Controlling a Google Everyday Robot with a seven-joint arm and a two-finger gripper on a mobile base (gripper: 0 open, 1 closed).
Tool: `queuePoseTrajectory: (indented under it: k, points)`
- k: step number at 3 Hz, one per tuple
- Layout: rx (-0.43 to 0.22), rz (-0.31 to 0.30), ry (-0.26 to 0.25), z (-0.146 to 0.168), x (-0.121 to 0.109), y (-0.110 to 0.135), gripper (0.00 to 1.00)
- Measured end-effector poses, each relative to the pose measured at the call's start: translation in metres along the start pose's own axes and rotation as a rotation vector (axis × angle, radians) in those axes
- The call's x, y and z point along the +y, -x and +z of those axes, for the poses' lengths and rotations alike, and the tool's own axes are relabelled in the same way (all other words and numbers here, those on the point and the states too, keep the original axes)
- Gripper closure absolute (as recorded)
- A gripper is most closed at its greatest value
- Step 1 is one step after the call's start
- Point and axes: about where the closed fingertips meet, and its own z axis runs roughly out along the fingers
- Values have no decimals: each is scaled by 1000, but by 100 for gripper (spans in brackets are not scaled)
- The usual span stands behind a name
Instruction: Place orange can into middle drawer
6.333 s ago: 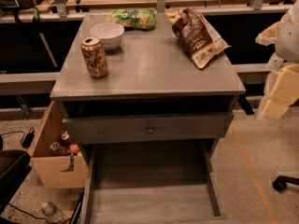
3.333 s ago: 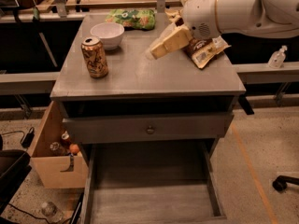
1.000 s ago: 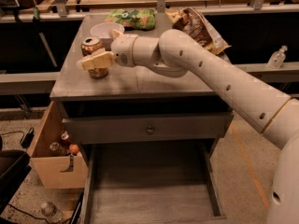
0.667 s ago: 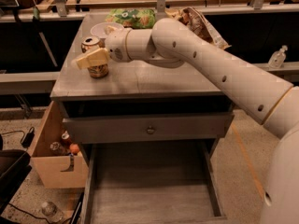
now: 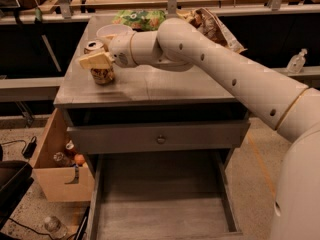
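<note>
The orange can (image 5: 103, 74) leans slightly to the left at the front left of the grey cabinet top (image 5: 165, 84). My gripper (image 5: 97, 60) is at the can, with its cream tip across the can's upper front, so the middle of the can is hidden. My white arm reaches in from the right over the cabinet top. The can rests on the surface. The middle drawer (image 5: 160, 209) is pulled out wide open below, and its plank bottom holds nothing. Above it is a shut grey drawer front with a small round knob (image 5: 160, 139).
A white bowl (image 5: 112, 31) stands just behind the can. A green bag (image 5: 140, 19) and a brown snack bag (image 5: 217, 26) lie at the back. A cardboard box (image 5: 57, 176) with bottles stands left of the cabinet. A plastic bottle (image 5: 296, 61) is at the right.
My arm has swung in from the right, across the cabinet top to the can. In the last second the gripper has settled against the can, which has tipped slightly to the left.
</note>
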Motion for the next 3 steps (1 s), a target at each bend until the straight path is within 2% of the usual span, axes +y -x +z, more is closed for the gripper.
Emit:
queuePoseTrajectory:
  k: [2, 3]
  points:
    - [-1, 0, 8, 4, 4, 1, 85]
    - [-22, -21, 13, 0, 8, 8, 100]
